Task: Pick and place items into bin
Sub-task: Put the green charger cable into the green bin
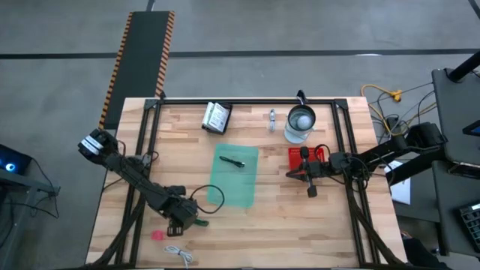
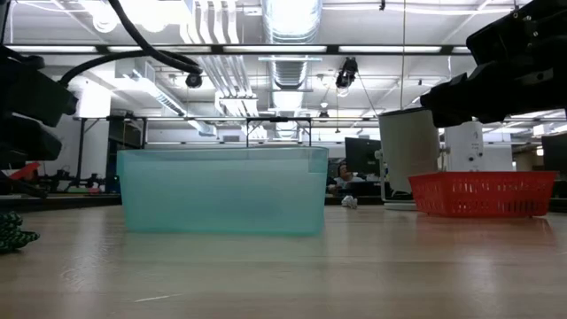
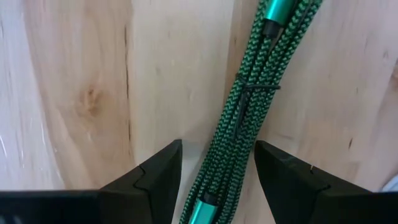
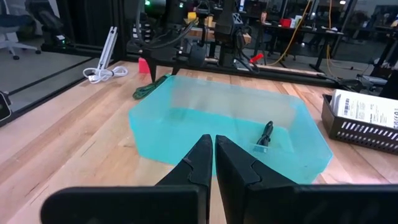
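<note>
One black item sat in bin; left gripper straddled green cable, part-open, ungripped; right gripper shut, empty.

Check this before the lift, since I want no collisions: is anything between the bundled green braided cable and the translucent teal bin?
Nothing visible. The left gripper straddles the green braided cable on bare wood, and the table between it and the teal bin looks clear. The pink bit and white coiled cable lie off that path.
</note>
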{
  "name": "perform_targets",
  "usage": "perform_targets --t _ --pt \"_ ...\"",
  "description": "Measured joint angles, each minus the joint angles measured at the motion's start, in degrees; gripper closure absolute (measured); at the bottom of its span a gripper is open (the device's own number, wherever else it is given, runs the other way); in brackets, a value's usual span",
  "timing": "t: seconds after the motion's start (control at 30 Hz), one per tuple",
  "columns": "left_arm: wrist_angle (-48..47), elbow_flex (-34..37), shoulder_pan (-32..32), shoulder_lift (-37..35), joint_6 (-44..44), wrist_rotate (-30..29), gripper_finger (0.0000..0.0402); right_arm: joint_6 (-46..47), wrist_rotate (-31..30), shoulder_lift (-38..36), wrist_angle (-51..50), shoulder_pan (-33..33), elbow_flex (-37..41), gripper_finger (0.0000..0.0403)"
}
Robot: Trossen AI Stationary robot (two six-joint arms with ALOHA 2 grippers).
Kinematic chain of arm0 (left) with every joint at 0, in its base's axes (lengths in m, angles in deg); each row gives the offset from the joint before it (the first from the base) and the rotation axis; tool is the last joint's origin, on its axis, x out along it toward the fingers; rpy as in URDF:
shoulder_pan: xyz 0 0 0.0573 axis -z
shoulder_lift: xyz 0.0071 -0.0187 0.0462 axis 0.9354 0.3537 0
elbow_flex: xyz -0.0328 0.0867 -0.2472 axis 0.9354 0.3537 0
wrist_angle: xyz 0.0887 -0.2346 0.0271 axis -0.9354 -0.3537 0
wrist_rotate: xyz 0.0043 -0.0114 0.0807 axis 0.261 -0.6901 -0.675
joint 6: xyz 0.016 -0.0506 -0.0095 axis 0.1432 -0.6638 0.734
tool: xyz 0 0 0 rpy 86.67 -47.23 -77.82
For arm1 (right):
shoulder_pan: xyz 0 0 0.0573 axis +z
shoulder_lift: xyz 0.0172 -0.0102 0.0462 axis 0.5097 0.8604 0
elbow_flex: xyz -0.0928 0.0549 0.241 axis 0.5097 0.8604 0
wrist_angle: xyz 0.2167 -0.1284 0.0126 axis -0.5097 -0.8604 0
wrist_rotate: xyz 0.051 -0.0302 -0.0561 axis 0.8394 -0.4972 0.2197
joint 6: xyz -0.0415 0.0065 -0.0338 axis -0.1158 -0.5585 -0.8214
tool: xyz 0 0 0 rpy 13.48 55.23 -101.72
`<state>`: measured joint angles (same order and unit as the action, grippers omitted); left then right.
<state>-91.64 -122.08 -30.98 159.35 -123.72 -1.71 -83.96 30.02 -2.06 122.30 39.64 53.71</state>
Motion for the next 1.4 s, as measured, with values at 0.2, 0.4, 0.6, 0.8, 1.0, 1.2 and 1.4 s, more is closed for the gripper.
perform_targets --t 0.2,0.4,0.6,0.8,1.0,1.2,1.4 --pt "-0.11 0.09 0.0 0.07 4.74 -0.17 0.0215 0.03 0.0 0.0 0.0 0.0 0.0 0.0394" --pt "-0.13 0.18 0.01 0.13 6.75 -1.74 0.0251 0.16 0.0 0.0 0.0 0.0 0.0 0.0394" --pt "0.48 0.2 0.02 0.18 9.76 -1.62 0.0317 0.16 0.0 0.0 0.0 0.0 0.0 0.0394" --pt "0.43 0.17 0.02 0.18 11.12 -0.8 0.0374 0.16 0.02 0.0 0.0 0.0 0.0 0.0394" --pt "0.07 -0.17 0.02 0.16 12.69 -0.11 0.0389 0.16 0.02 0.0 -0.02 0.0 0.0 0.0394" --pt "-0.14 -0.54 0.02 0.18 12.83 -0.03 0.0386 0.16 0.02 0.0 -0.04 -0.01 0.0 0.0394" --pt "-0.66 -1.68 0.04 0.26 16.24 0.09 0.0386 0.16 0.02 0.0 -0.09 0.0 0.0 0.0394"
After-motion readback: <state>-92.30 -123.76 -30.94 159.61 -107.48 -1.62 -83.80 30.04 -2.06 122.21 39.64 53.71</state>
